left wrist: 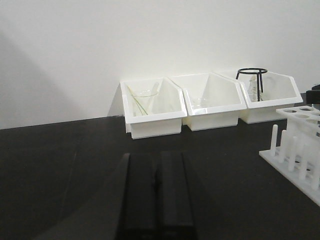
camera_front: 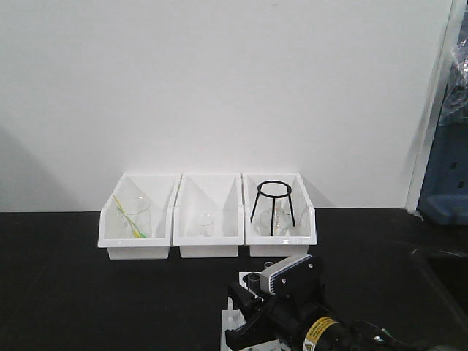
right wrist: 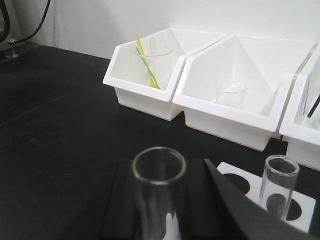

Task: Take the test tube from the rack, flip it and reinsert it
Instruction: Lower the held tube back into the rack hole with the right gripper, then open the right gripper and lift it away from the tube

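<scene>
In the right wrist view a clear test tube (right wrist: 159,192) stands open end up between my right gripper's (right wrist: 160,167) black fingers, which are shut on it. A second, alike tube (right wrist: 280,186) stands in a hole of the white rack (right wrist: 306,214) just to the right. In the front view the right gripper (camera_front: 252,294) is over the rack (camera_front: 231,323) at the bottom edge. My left gripper (left wrist: 156,159) is shut and empty, low over the black table, to the left of the rack (left wrist: 295,150) with its upright pegs.
Three white open-front bins (camera_front: 139,245) (camera_front: 208,247) (camera_front: 281,240) stand in a row against the back wall. The left one holds a beaker with yellow and green sticks (camera_front: 133,216), the middle one a small beaker (camera_front: 203,221), the right one a black ring stand (camera_front: 273,205).
</scene>
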Motion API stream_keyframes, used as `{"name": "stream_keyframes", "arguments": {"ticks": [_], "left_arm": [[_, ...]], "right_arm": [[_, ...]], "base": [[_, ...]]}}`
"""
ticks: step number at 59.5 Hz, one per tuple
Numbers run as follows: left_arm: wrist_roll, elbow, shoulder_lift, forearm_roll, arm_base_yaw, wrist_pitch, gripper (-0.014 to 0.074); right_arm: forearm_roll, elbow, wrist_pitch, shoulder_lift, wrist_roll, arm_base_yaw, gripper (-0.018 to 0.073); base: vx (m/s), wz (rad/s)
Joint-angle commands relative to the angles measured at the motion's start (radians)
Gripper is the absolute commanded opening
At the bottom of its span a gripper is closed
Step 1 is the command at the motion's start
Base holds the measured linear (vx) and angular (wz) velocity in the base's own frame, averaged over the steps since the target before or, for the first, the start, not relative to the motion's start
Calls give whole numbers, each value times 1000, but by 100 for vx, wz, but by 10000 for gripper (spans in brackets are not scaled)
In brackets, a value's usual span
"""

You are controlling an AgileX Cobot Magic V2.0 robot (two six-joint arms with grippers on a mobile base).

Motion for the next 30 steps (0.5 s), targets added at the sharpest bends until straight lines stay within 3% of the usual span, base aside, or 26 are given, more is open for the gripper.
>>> {"name": "stream_keyframes", "arguments": {"ticks": [1,21,30], "left_arm": [[-2,-6,-8,0,0,-81,-6],[-2,-6,-8,0,0,-81,-6],[-2,-6,-8,0,0,-81,-6]], "right_arm": [[15,-27,-82,-42,-7,-2,114],[15,-27,-85,-73,-8,-2,498],[15,-27,-66,-169,-2,-2,538]], "base": [[0,0],[0,0],[0,0]]}}
